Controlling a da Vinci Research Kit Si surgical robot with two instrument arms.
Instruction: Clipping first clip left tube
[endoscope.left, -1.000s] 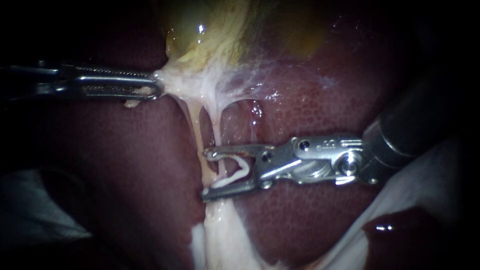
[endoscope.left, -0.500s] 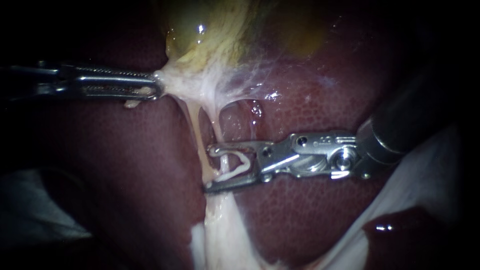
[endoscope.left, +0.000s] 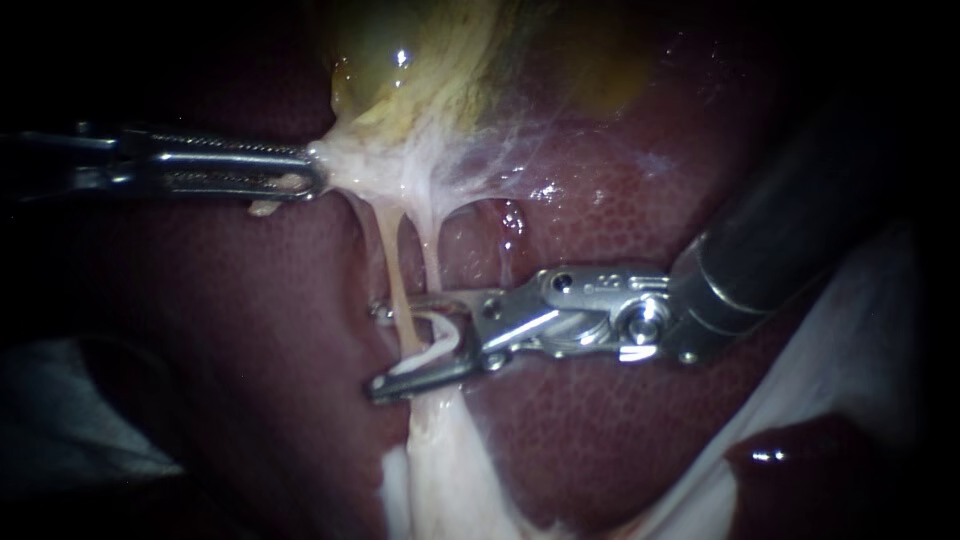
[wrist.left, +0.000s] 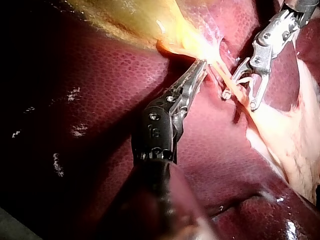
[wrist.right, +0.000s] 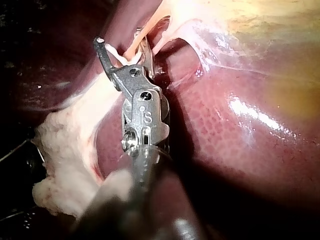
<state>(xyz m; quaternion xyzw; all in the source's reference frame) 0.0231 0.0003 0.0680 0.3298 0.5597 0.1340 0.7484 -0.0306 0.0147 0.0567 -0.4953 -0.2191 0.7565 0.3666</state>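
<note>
Above the left tube (endoscope.left: 397, 280) the left instrument (endoscope.left: 315, 172) has its jaws closed on pale tissue (endoscope.left: 350, 165); the right instrument (endoscope.left: 377, 350), jaws wide apart, holds a clip (endoscope.left: 440, 345) astride this tube.

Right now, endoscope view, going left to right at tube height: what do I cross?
Left instrument, jaws shut on pale tissue → left tube → clip, held between the jaws of the right instrument. Those jaws straddle the tube, so I don't place them.
</note>
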